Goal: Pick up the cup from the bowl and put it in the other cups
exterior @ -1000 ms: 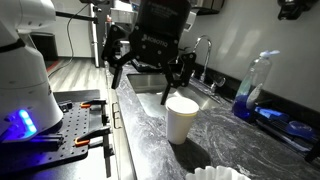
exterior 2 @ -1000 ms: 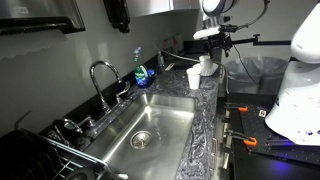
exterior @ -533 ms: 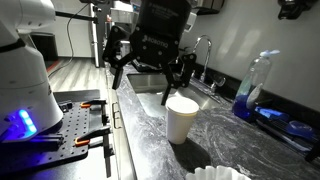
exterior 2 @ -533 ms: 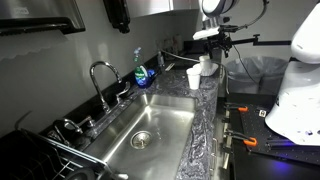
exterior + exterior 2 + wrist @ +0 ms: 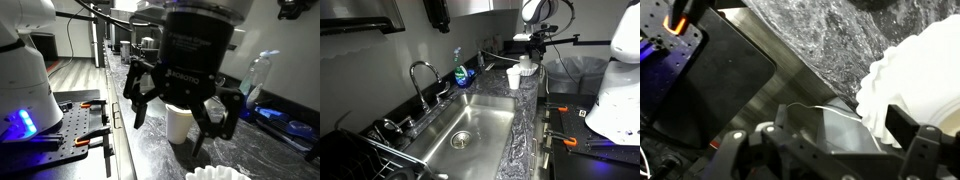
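Observation:
A white cup stack [image 5: 180, 122] stands upright on the dark marble counter; it also shows in an exterior view [image 5: 513, 77]. A white fluted bowl [image 5: 216, 174] sits at the frame's lower edge, and its ruffled rim fills the right of the wrist view [image 5: 915, 70]. My gripper [image 5: 170, 135] is open and hangs in front of the standing cups, above the bowl [image 5: 527, 68]. In the wrist view a grey shadowed tapered shape [image 5: 825, 125] lies between my fingers [image 5: 835, 150] beside the bowl; I cannot tell whether it is the cup.
A clear bottle of blue liquid [image 5: 254, 88] stands at the back of the counter near a faucet [image 5: 420, 75]. A steel sink [image 5: 470, 125] is set in the counter. The robot base and a black mat with orange-handled tools [image 5: 85, 120] lie beside the counter edge.
My gripper has moved from behind the standing cups toward the bowl, and now looms in front of them. The cups and bowl have not moved.

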